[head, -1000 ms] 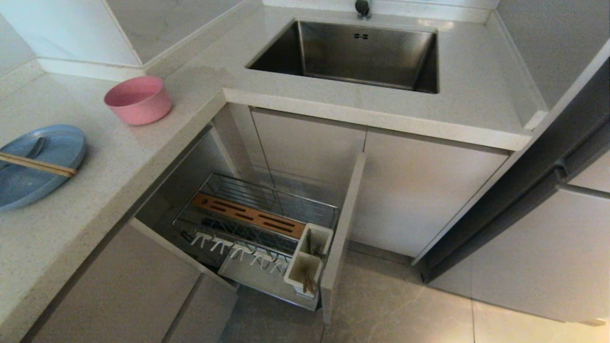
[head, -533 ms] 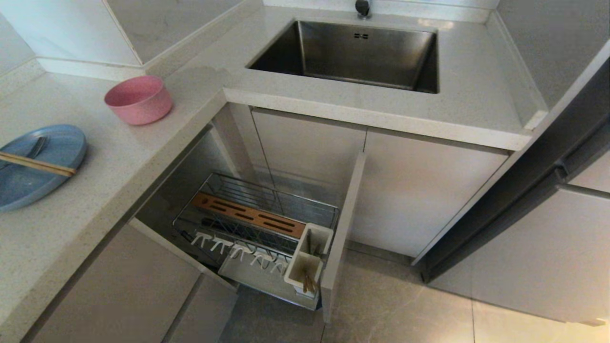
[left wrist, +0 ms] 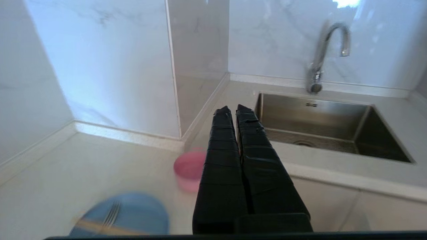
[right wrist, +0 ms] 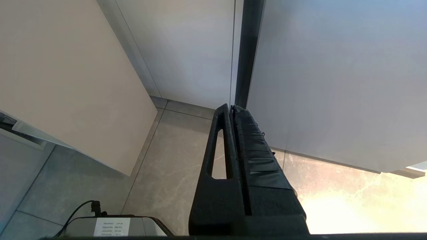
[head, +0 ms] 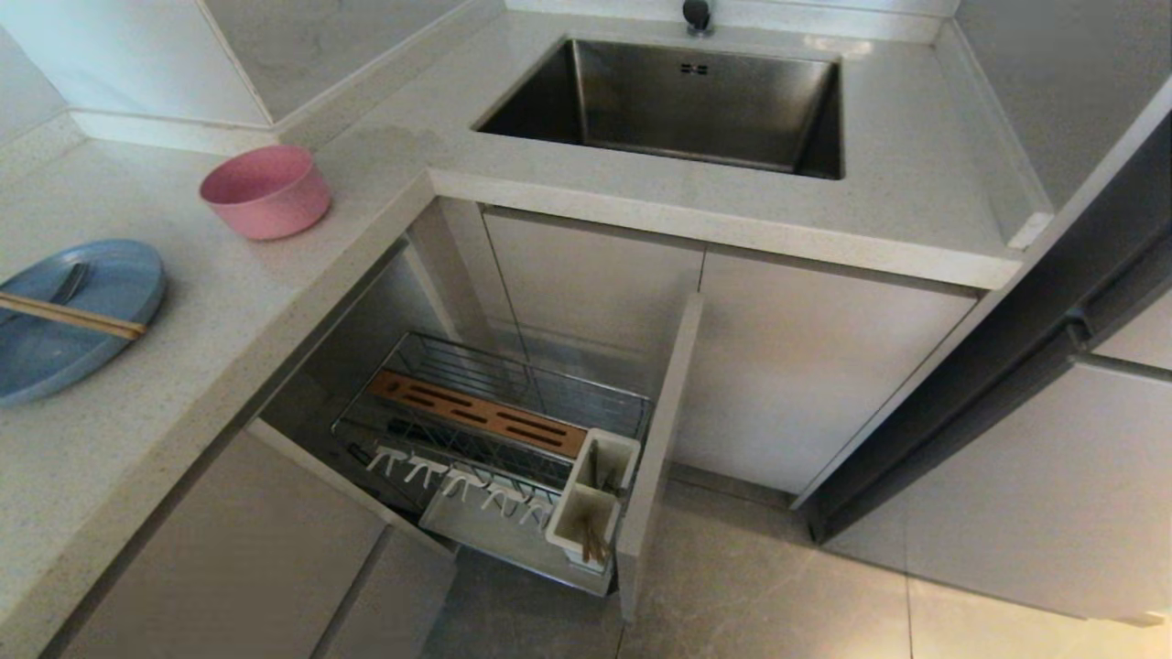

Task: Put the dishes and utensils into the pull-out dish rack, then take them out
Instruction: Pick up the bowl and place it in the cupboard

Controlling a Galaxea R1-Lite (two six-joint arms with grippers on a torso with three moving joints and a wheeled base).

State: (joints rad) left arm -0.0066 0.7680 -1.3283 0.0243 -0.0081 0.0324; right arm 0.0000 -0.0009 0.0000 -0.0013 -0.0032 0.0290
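On the counter, plate (head: 64, 316) carries chopsticks (head: 73, 316); bowl (head: 265, 190) sits nearby. Left gripper (left wrist: 233, 111) is closed, empty. Risk: tilting the plate spills 2 loose chopsticks.

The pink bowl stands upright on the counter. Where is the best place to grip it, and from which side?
Probably the rim of the bowl, from above: it stands upright with its mouth open and empty, so one jaw can go inside and one outside the thin wall. The side nearest the plate faces the robot's left arm and is free.
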